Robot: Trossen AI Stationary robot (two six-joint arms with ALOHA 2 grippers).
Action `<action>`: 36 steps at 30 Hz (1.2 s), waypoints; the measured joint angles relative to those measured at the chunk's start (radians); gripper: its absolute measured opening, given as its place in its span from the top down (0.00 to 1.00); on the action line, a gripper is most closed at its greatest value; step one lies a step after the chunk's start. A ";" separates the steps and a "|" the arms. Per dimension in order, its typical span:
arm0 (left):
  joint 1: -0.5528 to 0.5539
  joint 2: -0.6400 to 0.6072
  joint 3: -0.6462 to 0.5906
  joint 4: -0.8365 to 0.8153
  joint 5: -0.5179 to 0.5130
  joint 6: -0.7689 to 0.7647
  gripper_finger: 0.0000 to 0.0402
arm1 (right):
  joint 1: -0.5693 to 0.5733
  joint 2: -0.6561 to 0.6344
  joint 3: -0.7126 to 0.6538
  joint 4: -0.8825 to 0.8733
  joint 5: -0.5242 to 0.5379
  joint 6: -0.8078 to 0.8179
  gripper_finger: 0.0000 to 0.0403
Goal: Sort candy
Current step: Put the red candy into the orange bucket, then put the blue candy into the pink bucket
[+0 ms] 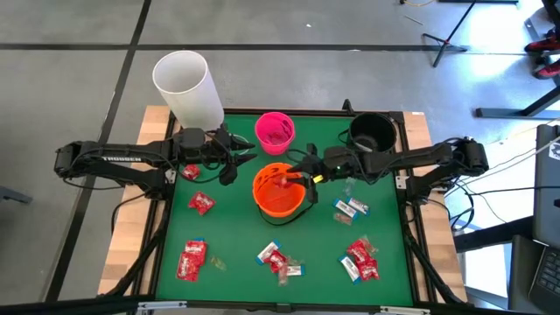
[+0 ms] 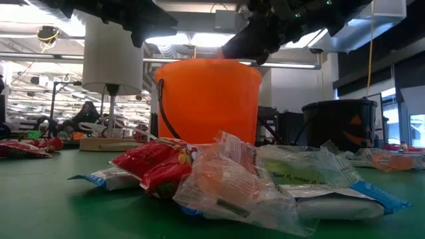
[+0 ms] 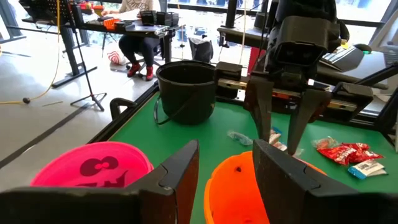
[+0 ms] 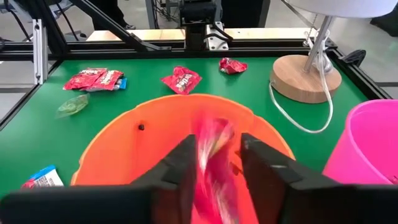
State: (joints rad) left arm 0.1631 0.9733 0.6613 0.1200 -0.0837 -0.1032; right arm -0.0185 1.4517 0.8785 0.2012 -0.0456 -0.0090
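Right pincer (image 1: 306,178) sits over orange bucket (image 1: 280,203), jaws parting w/ a red candy (image 4: 210,155) blurred between them, directly above bucket interior. Left pincer (image 1: 234,160) spread, empty, beside the bucket rim.

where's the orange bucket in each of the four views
High view: orange bucket at the mat's centre, under the right gripper.
Low view: centre, behind the candy pile.
Left wrist view: bottom edge, right of centre.
Right wrist view: fills the lower middle.
Shared landmark: pink bucket, right beside it.
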 joint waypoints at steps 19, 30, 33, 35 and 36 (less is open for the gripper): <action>0.000 0.000 0.000 -0.024 0.000 0.000 0.65 | 0.212 -0.234 0.131 -0.967 0.366 0.306 0.59; 0.000 0.000 0.000 -0.009 0.000 -0.001 0.65 | 0.246 -0.321 -0.234 -0.937 0.422 0.799 0.58; 0.000 0.000 0.000 -0.007 0.000 0.000 0.65 | 0.246 -0.321 -0.295 -0.903 0.456 0.882 0.57; 0.000 0.000 0.000 -0.007 0.000 0.000 0.65 | 0.245 -0.320 -0.332 -0.871 0.469 0.921 0.55; 0.000 0.000 0.000 -0.006 0.000 0.000 0.65 | 0.239 -0.317 -0.349 -0.852 0.472 0.935 0.55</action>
State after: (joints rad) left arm 0.1631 0.9733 0.6613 0.1136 -0.0837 -0.1036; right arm 0.2205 1.1347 0.5292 -0.6505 0.4263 0.9258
